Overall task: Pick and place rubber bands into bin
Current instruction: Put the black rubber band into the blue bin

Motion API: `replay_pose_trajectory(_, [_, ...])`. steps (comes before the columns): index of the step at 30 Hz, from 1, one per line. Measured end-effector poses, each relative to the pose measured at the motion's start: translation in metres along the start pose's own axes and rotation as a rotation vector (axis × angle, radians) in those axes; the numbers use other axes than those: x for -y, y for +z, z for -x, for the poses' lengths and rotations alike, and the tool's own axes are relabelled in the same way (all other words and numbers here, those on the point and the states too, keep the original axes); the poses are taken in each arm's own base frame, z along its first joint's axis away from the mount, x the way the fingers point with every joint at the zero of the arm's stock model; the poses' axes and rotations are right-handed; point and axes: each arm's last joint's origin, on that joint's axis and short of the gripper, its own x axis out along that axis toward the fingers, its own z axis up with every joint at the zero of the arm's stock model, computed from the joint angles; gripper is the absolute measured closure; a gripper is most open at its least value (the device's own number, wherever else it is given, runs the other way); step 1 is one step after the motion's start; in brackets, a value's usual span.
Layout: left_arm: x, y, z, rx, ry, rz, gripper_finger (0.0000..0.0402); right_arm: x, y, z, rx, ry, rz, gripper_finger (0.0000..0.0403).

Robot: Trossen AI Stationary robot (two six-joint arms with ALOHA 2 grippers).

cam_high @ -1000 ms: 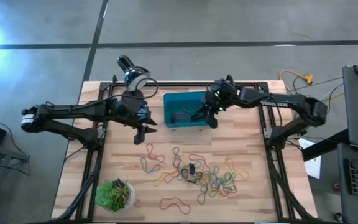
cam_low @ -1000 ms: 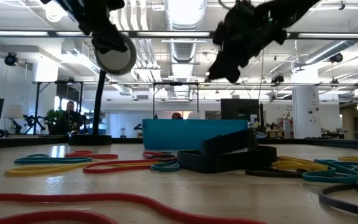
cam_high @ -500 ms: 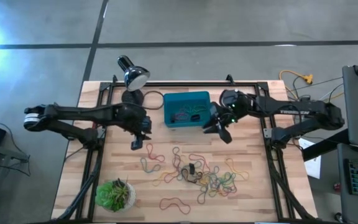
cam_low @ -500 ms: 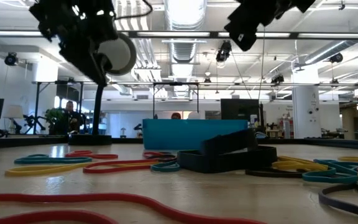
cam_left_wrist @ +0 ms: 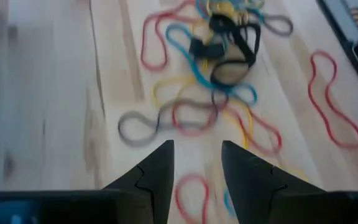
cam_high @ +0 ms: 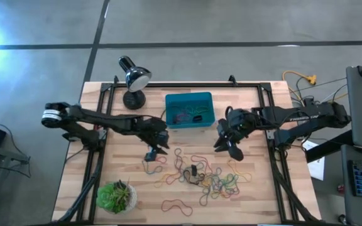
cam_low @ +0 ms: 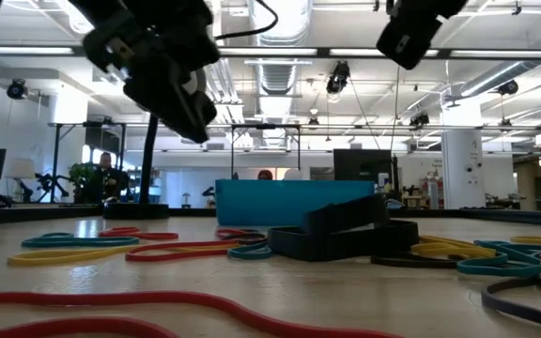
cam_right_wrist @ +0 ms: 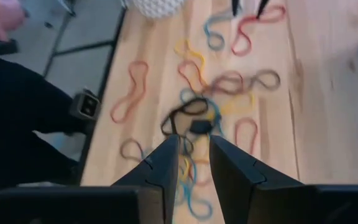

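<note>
We see the rubber bands (cam_high: 200,172) scattered in a loose heap on the wooden table (cam_high: 263,201), toward its near edge, with one red loop (cam_high: 176,205) lying apart closer to that edge. The teal bin (cam_high: 189,98) sits against the far edge, a few bands already inside it. Our left gripper (cam_high: 152,152) hangs over the heap's left fringe, its fingers (cam_left_wrist: 157,171) spread with a clear gap and nothing between them. Our right gripper (cam_high: 229,149) hovers above the heap's right side, between bin and bands, fingers (cam_right_wrist: 163,163) narrowly parted and empty. A desk lamp (cam_high: 132,78) and a potted plant (cam_high: 116,196) stand at the left corners.
</note>
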Motion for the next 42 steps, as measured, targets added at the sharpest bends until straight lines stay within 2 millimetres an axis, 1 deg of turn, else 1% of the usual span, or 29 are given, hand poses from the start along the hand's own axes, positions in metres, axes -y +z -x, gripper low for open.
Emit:
replay_pose_trajectory(7, [-0.005, 0.021, -0.027, 0.052, -0.048, -0.024, 0.0283, -0.009, -0.020, -0.003, -0.156, -0.107, -0.078, 0.0323])
replay_pose_trajectory(10, [-0.004, 0.031, -0.038, 0.055, -0.059, -0.034, 0.0283, -0.011, -0.035, -0.003, -0.270, -0.195, -0.103, 0.0326])
replay_pose_trajectory(15, [-0.002, 0.042, -0.057, 0.061, -0.078, -0.054, 0.0283, -0.013, -0.062, -0.004, -0.426, -0.323, -0.118, 0.0331])
replay_pose_trajectory(18, [-0.001, 0.048, -0.067, 0.066, -0.085, -0.062, 0.0283, -0.010, -0.076, -0.009, -0.467, -0.355, -0.139, 0.0333])
replay_pose_trajectory(25, [-0.005, 0.050, -0.090, 0.040, -0.090, -0.057, 0.0283, 0.003, -0.108, -0.021, -0.557, -0.432, -0.239, 0.0335])
replay_pose_trajectory(28, [-0.007, 0.049, -0.100, 0.043, -0.091, -0.060, 0.0283, 0.008, -0.118, -0.023, -0.585, -0.460, -0.273, 0.0334])
replay_pose_trajectory(34, [-0.008, 0.046, -0.112, 0.051, -0.095, -0.044, 0.0283, 0.014, -0.131, -0.026, -0.616, -0.491, -0.309, 0.0330])
replay_pose_trajectory(38, [-0.008, 0.043, -0.120, 0.053, -0.099, -0.046, 0.0283, 0.015, -0.131, -0.028, -0.606, -0.485, -0.306, 0.0333])
replay_pose_trajectory(42, [-0.008, 0.043, -0.123, 0.063, -0.100, -0.051, 0.0283, 0.014, -0.129, -0.030, -0.576, -0.464, -0.296, 0.0339])
